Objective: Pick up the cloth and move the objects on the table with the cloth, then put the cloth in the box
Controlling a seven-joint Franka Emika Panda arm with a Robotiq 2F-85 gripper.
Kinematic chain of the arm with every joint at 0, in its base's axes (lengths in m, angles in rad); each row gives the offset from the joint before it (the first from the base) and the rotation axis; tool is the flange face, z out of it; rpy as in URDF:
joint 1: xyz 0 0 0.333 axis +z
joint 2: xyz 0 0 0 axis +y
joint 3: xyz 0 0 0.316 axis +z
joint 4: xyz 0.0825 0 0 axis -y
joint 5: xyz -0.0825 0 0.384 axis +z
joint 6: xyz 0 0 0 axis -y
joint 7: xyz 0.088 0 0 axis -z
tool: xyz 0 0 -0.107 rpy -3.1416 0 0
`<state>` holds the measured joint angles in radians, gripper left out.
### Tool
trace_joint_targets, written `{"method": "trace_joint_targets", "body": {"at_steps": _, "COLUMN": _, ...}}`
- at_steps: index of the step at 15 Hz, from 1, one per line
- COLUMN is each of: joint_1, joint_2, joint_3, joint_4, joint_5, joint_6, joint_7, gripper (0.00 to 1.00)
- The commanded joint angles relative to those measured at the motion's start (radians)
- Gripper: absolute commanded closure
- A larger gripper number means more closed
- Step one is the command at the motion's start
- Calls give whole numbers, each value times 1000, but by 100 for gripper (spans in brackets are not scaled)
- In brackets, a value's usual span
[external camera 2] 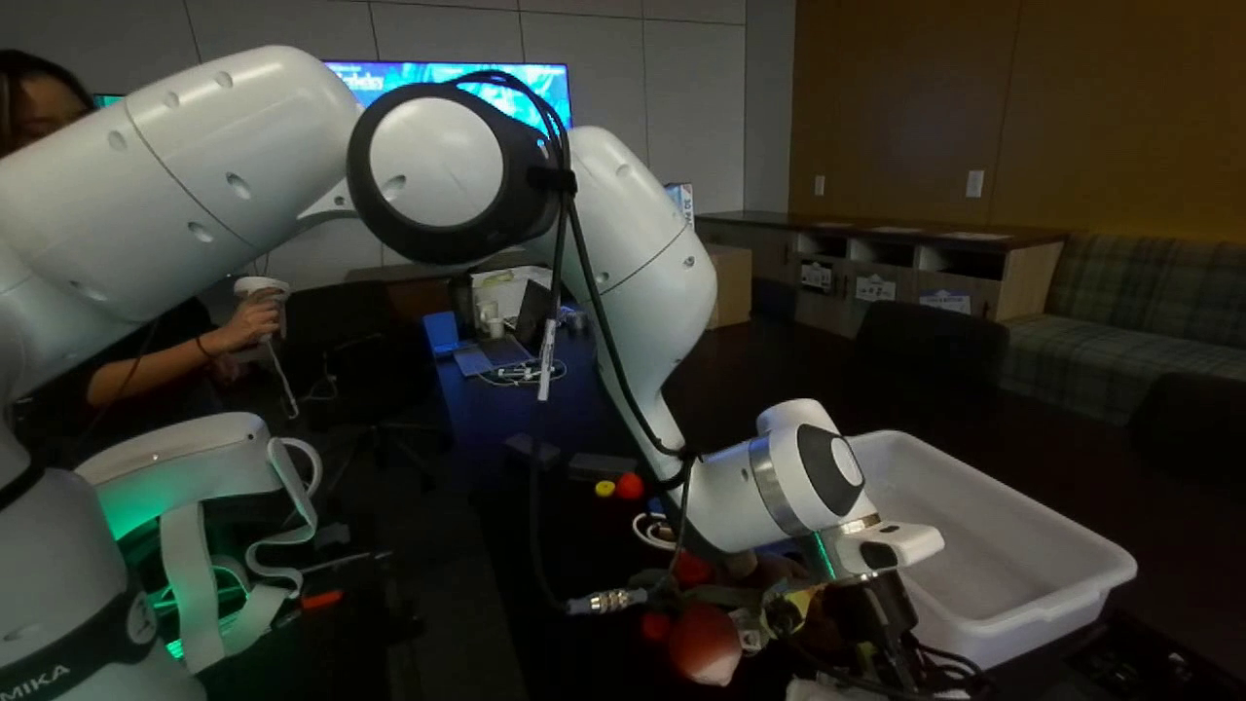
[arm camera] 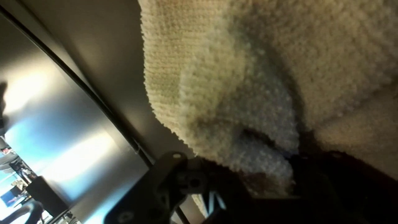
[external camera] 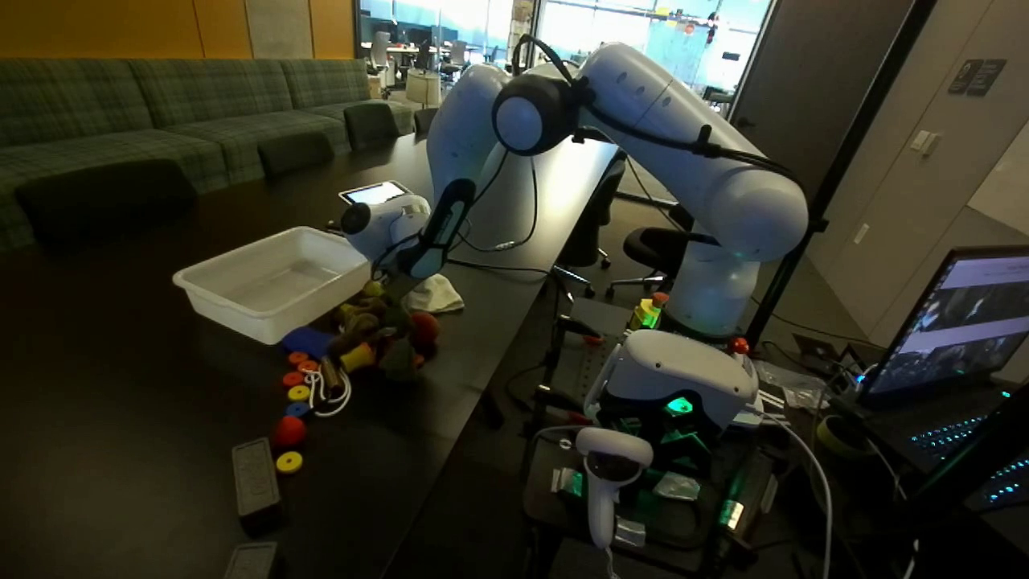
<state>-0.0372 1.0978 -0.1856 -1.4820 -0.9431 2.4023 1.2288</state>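
Observation:
A pale cloth lies crumpled on the table; part of it shows as a white heap (external camera: 435,296) behind a toy pile. In the wrist view the beige terry cloth (arm camera: 199,81) fills much of the picture, with a fold bunched between the dark jaws. My gripper (arm camera: 267,177) is low over the pile's far end and appears shut on the cloth; its fingertips are partly hidden. In exterior views the gripper (external camera: 398,285) (external camera 2: 891,633) is dark and partly covered. The white box (external camera: 225,314) (external camera 2: 1022,628) stands beside it. A mixed pile of toys (external camera: 362,330) lies below.
A red ball (external camera: 290,432), a yellow disc (external camera: 289,462), a blue disc (external camera: 297,408) and a white string (external camera: 346,398) lie near the pile. A dark block (external camera: 256,482) sits closer to the camera. A tablet (external camera: 374,193) lies behind the box. The table edge runs alongside the pile.

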Motion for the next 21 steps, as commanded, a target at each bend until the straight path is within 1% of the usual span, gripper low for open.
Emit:
{"method": "trace_joint_targets", "body": {"at_steps": 1, "joint_1": 34, "joint_2": -26, "joint_3": 21, "joint_4": -55, "joint_5": 47, "joint_6": 61, "joint_7": -34, "gripper": 85}}
{"method": "trace_joint_targets", "body": {"at_steps": 2, "joint_1": 45, "joint_2": -38, "joint_3": 27, "joint_4": -72, "joint_5": 57, "joint_6": 68, "joint_7": -36, "gripper": 85}}
{"method": "trace_joint_targets", "body": {"at_steps": 6, "joint_1": 132, "joint_2": -73, "joint_3": 48, "joint_4": -120, "joint_5": 91, "joint_6": 43, "joint_7": -12, "gripper": 85}}
{"method": "trace_joint_targets", "body": {"at_steps": 12, "joint_1": 295, "joint_2": -104, "joint_3": 84, "joint_4": -153, "joint_5": 152, "joint_6": -2, "joint_7": 21, "gripper": 85}}
{"method": "trace_joint_targets", "body": {"at_steps": 17, "joint_1": 422, "joint_2": -89, "joint_3": 126, "joint_4": -102, "joint_5": 233, "joint_6": -108, "joint_7": 47, "gripper": 85}}
{"method": "trace_joint_targets", "body": {"at_steps": 21, "joint_1": 518, "joint_2": -53, "joint_3": 151, "joint_4": -20, "joint_5": 297, "joint_6": -204, "joint_7": 77, "gripper": 85}}
